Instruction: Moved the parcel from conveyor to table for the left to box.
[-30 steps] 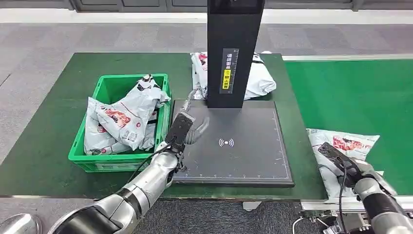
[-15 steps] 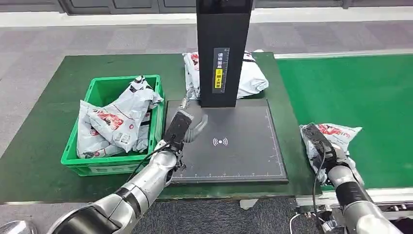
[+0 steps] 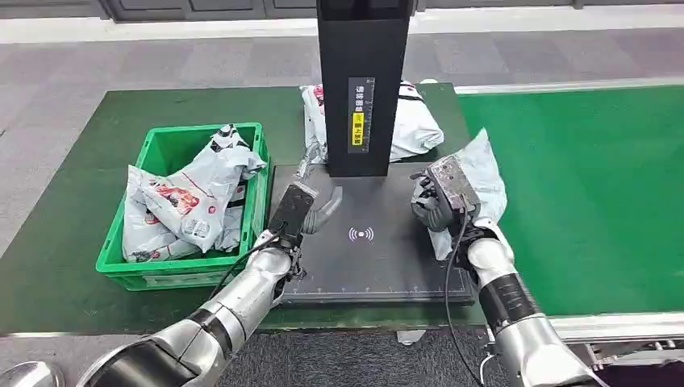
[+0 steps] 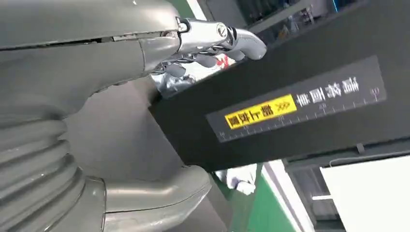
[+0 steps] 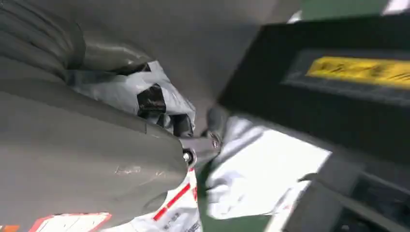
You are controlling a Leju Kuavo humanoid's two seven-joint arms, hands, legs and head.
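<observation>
The parcel [image 3: 482, 181] had been lifted off the green conveyor [image 3: 589, 185] and was held tight by the right hand [image 3: 440, 197] over the black pad [image 3: 387, 258]. The left hand [image 3: 310, 211] was kept open beside it. Next, the parcel probably needed to be put down gently.

floor [image 3: 72, 64]: grey carpet tiles, beyond the table's far and left edges
wall [image 3: 202, 8]: dark grey panels above a pale strip, along the far side

Black scanner post [image 3: 360, 81] on its pad [image 3: 379, 242], perhaps a parcel [image 3: 415, 125] behind
</observation>
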